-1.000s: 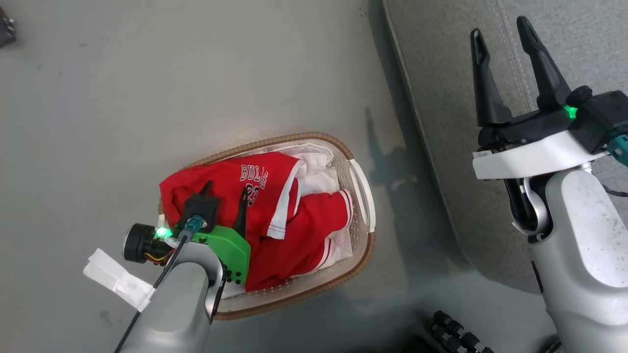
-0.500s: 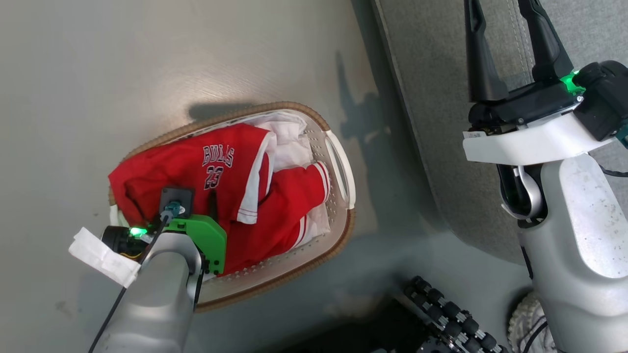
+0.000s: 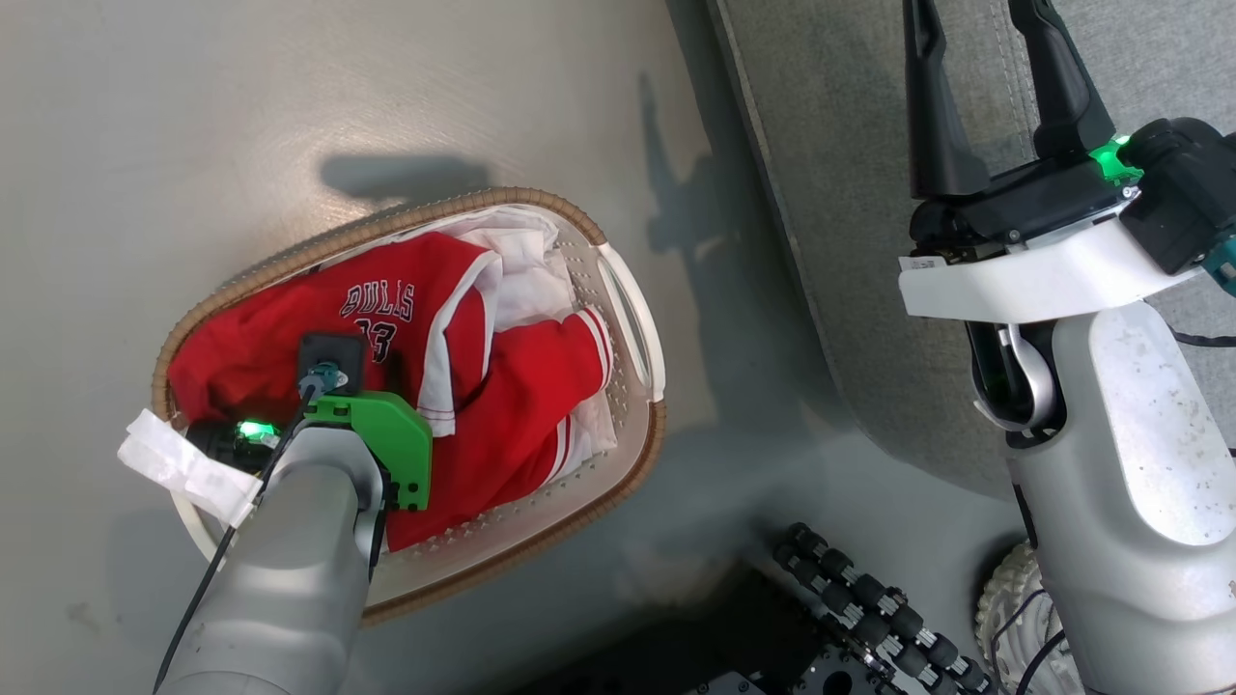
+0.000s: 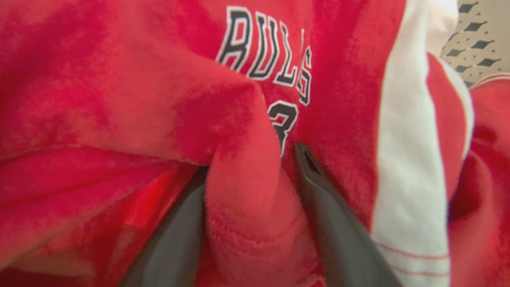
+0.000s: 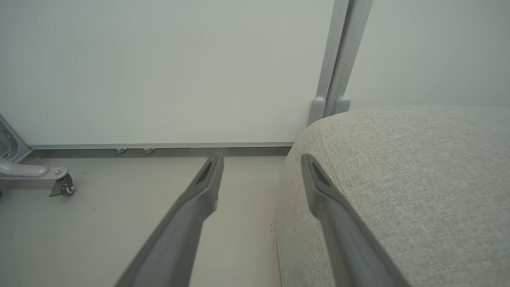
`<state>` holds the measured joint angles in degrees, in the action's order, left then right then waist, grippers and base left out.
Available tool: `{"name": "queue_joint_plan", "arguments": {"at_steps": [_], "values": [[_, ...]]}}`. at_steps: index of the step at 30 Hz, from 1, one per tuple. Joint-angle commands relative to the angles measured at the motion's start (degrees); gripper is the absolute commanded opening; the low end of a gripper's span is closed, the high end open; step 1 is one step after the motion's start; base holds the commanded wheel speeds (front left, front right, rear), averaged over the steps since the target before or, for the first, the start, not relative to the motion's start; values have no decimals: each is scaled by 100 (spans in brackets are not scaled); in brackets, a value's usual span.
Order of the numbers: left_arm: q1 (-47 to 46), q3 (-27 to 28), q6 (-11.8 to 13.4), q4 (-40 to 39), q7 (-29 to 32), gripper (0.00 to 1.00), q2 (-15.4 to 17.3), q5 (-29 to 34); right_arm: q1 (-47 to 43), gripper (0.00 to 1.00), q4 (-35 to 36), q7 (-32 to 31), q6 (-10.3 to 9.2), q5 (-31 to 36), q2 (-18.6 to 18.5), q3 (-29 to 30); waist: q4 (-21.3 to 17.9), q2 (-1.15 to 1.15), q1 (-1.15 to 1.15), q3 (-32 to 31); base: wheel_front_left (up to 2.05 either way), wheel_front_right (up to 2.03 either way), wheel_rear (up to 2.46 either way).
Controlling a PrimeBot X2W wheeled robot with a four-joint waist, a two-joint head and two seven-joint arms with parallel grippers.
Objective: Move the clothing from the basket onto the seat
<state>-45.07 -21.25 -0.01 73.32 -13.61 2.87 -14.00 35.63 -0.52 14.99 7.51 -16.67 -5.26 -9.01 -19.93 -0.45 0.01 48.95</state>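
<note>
The basket (image 3: pixel 630 323), white with a brown woven rim, stands on the floor left of the seat (image 3: pixel 850 193). The clothing (image 3: pixel 526 405) lies heaped in it, the "BULLS 23" jersey (image 4: pixel 263 48) on top and a white liner (image 3: pixel 526 265) behind. My left gripper (image 4: pixel 251 159) is pushed down into the jersey, open, with a raised fold of red cloth between its fingers. Its left fingertip is buried under the fabric. My right gripper (image 3: pixel 970 19) hangs open and holds nothing over the seat's near edge (image 5: pixel 418 179), its tips cut by the head view's top.
My wheeled base with black rollers (image 3: pixel 869 608) sits below the basket and seat. Bare grey floor lies left of and beyond the basket. The right wrist view shows a pale wall panel, two metal posts (image 5: pixel 334 79) and a caster foot (image 5: pixel 59 183).
The head camera has shifted, sliding the scene left. My left gripper has sunk deeper into the jersey, and cloth now bulges between its fingers. The right gripper stays open by the seat.
</note>
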Motion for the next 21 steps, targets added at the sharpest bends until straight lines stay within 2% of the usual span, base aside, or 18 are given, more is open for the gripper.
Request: {"name": "queue_joint_plan", "arguments": {"at_steps": [1, 5, 11, 21], "values": [[-54, -33, -30, 24, -24, 0, 30, -21, 3, 100, -39, 26, -4, 2, -4, -3, 48, 45, -1, -96, 0, 0, 0], [103, -79, -64, 24, -99, 0, 19, -95, -9, 100, -110, 26, -4, -23, 11, -34, 107, 45, -1, -345, 0, 0, 0], [488, -284, -256, -247, -163, 0, 15, -313, -178, 100, -338, 26, -4, -14, 6, -137, 219, 45, -1, -971, 0, 0, 0], [1370, -622, -316, -1599, -160, 0, 9, -660, -764, 100, -779, 26, -4, -1, -129, -269, 595, 45, -1, -2351, 0, 0, 0]]}}
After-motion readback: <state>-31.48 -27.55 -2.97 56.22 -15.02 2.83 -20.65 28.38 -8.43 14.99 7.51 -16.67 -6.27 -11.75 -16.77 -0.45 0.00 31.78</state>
